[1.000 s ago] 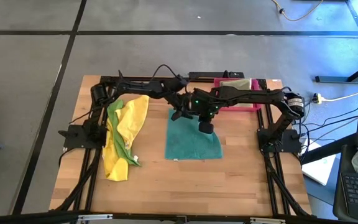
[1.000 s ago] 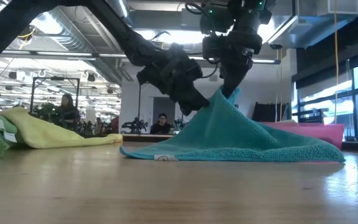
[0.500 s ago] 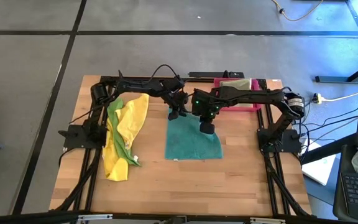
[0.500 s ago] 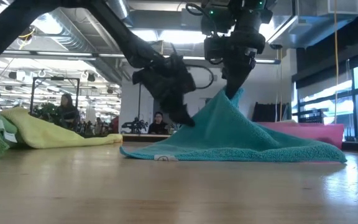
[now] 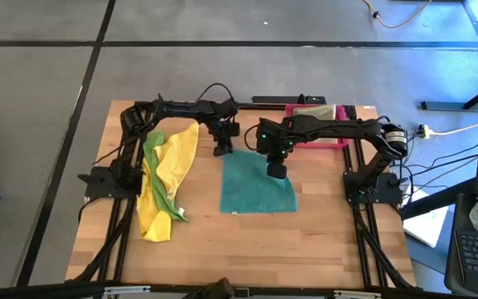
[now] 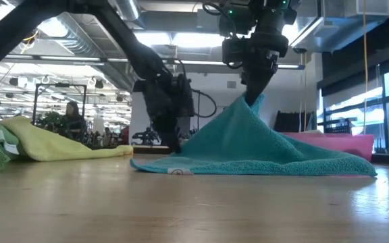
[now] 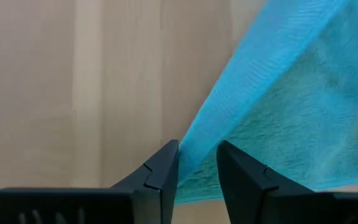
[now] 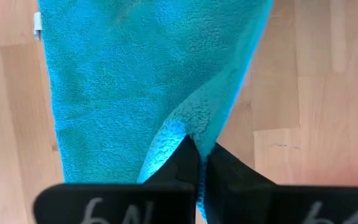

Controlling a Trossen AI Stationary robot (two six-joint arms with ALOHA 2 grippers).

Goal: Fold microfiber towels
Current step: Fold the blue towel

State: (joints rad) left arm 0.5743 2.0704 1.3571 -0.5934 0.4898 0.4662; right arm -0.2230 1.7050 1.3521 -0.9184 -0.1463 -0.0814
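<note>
A teal towel (image 5: 256,189) lies spread on the table, and its far right part is drawn up into a peak (image 6: 248,111). My right gripper (image 5: 277,172) is shut on that peak. My left gripper (image 5: 221,150) points down close to the table at the towel's far left corner. It is open, with the towel's sloping edge (image 7: 211,124) running into the gap between its fingers. A pile of yellow and green towels (image 5: 166,178) rests on the table at the left. My right gripper pinches a raised fold of the teal towel (image 8: 188,127) between its two fingers from above, pointing steeply down. The fold hangs from the fingers like a tent; the rest of the towel lies on the table. Whether my left gripper's fingers (image 7: 166,168) touch the towel's edge, I cannot tell.
A pink-red tray (image 5: 330,139) stands at the far right with a pale olive towel (image 5: 315,111) in it. The towel's white tag (image 6: 176,171) is at its near left corner. Bare wood lies along the near side of the table (image 5: 247,249).
My left gripper has gone toward the table's left edge and down, tipping to point more steeply down, and now stands at the teal towel's far left corner. The towel stays tented as before.
</note>
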